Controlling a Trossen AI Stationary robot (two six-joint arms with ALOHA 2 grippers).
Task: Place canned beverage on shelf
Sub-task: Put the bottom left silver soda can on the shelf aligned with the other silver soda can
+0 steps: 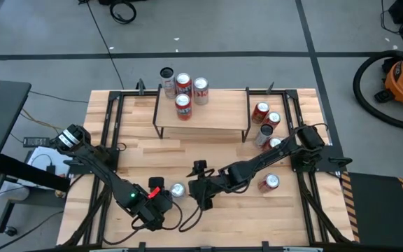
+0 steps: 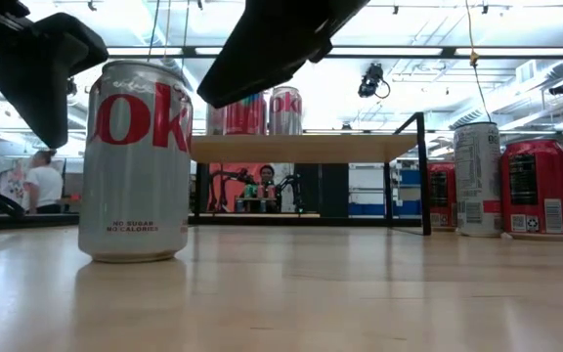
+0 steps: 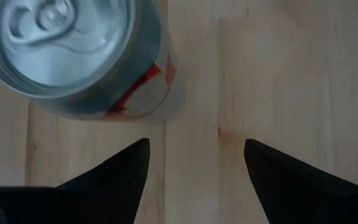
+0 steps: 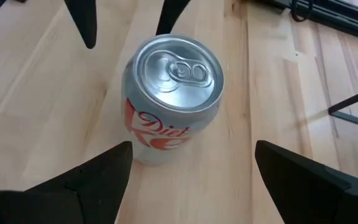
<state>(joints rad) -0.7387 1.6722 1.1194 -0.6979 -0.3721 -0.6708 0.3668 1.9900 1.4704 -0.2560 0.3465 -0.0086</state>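
Note:
A silver Diet Coke can [image 1: 178, 190] stands upright on its base on the wooden table, near the front edge; it also shows in the low view [image 2: 135, 161]. My left gripper [image 1: 159, 190] is open just left of the can, which stands ahead of its fingers and off to one side [image 3: 73, 56]. My right gripper [image 1: 196, 190] is open just right of the can, which stands ahead of its spread fingers [image 4: 173, 93]. Neither gripper touches the can. The shelf [image 1: 219, 119], a light-wood board on thin black legs, stands at the far middle with several cans on its left part.
Several red and silver cans [image 1: 266, 126] stand on the table right of the shelf, and one red can [image 1: 270, 182] stands beside my right arm. Another can [image 1: 166, 73] stands at the shelf's far left corner. The shelf's right part [image 1: 226, 105] is bare wood.

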